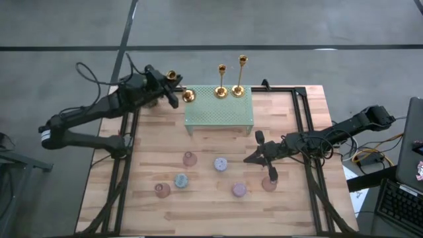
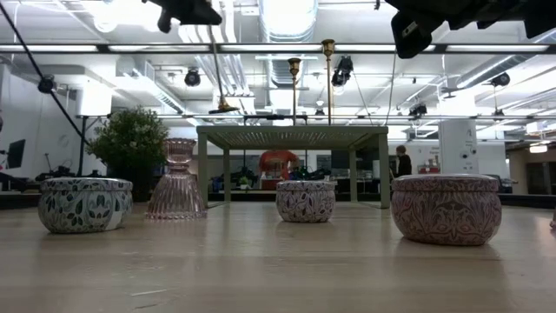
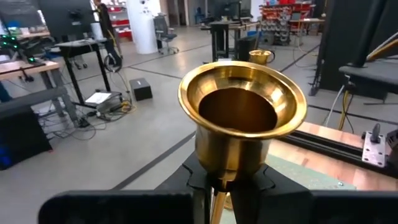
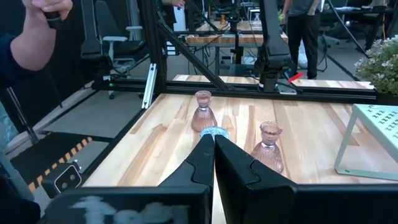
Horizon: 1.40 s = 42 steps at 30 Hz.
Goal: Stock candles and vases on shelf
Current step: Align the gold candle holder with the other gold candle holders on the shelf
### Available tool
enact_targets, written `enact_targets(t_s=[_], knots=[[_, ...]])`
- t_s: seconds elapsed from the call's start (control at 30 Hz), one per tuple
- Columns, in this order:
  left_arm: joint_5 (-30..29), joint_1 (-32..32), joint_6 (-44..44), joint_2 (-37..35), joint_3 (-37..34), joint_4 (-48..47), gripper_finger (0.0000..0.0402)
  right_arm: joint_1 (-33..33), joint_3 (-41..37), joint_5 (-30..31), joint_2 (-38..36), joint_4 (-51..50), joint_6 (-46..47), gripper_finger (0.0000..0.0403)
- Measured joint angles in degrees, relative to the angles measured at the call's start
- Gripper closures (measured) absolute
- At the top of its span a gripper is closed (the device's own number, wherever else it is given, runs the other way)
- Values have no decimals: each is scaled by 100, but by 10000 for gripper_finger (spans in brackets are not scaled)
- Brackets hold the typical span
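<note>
My left gripper (image 1: pixel 173 84) is at the far left, shut on a gold candlestick (image 1: pixel 180 86) beside the far left corner of the mint-green shelf (image 1: pixel 218 112). Its wide cup (image 3: pixel 242 109) fills the left wrist view. On the wooden table lie a blue-grey candle (image 1: pixel 180 180), a lavender candle (image 1: pixel 221 163) and a mauve candle (image 1: pixel 238 190). Three pink vases (image 1: pixel 190 158), (image 1: pixel 162 190), (image 1: pixel 269 183) stand upright among them. My right gripper (image 1: pixel 248 160) hovers shut over the table's right half, pointing at the blue-grey candle (image 4: pixel 214 132), and touches nothing. My left gripper pinches the candlestick's thin stem just under the cup (image 3: pixel 217 186) between its two fingers. The fingers come at it level and lie across the stem. The candlestick is lifted clear and hangs slightly tilted. Its round base (image 2: pixel 224 109) is a little above the height of the shelf top.
Two more gold candlesticks (image 1: pixel 221 91), (image 1: pixel 238 89) stand on the shelf's far edge. A leafy plant (image 2: pixel 130 143) shows at the far left. Black frame rails (image 1: pixel 301 125) run along the table's sides. A laptop (image 1: pixel 413 152) sits off the right edge. A person's hand (image 4: pixel 37 25) shows beyond the table.
</note>
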Motion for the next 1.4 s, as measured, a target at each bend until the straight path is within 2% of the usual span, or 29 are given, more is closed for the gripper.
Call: enact_targets(t_s=[0.17, 0.37, 0.7, 1.0, 1.4], knots=[[153, 108, 2, 460, 238, 66, 366, 0, 0, 1, 0, 0, 3, 394], [605, 315, -156, 930, 423, 331, 365, -2, 0, -1, 0, -2, 1, 394], [915, 692, -346, 1730, 890, 371, 365, -2, -11, -1, 0, -7, 3, 394], [980, 1094, -627, 2201, 1348, -113, 365, -1, -16, -2, 0, -7, 1, 394], [1189, 1167, -647, 2540, 1900, -670, 365, -2, -44, 1, 0, -7, 1, 394]])
